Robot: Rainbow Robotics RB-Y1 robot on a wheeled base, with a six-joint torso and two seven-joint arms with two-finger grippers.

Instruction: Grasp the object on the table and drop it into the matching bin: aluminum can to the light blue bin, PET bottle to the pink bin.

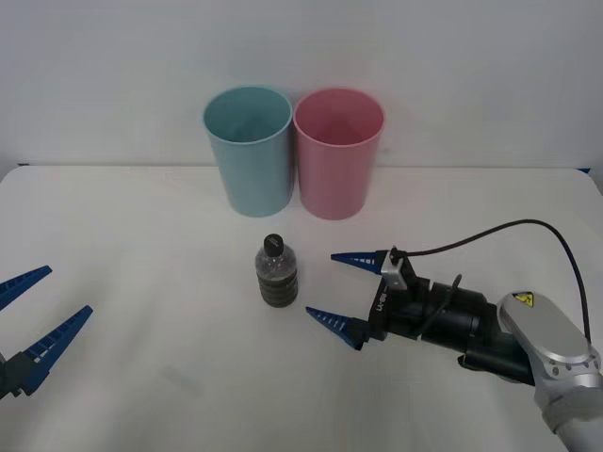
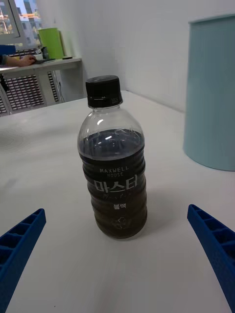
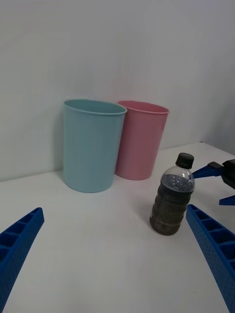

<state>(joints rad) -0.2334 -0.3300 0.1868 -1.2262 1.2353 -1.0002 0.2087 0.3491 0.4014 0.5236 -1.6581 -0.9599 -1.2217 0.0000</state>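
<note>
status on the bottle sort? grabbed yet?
Not yet. Done: right hand is lined up beside the PET bottle, fingers open, not touching. In hand: nothing; the bottle stands upright on the table. Left: close, lift, drop into the pink bin, beside the light blue bin. Left hand waits open at the table's left edge.

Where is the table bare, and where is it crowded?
The table lies bare between the open left gripper and the PET bottle. Crowded: the open right gripper beside the bottle, and the light blue bin against the pink bin behind.

Green bin (image 2: 51, 42) on background desk (image 2: 41, 65)
</note>
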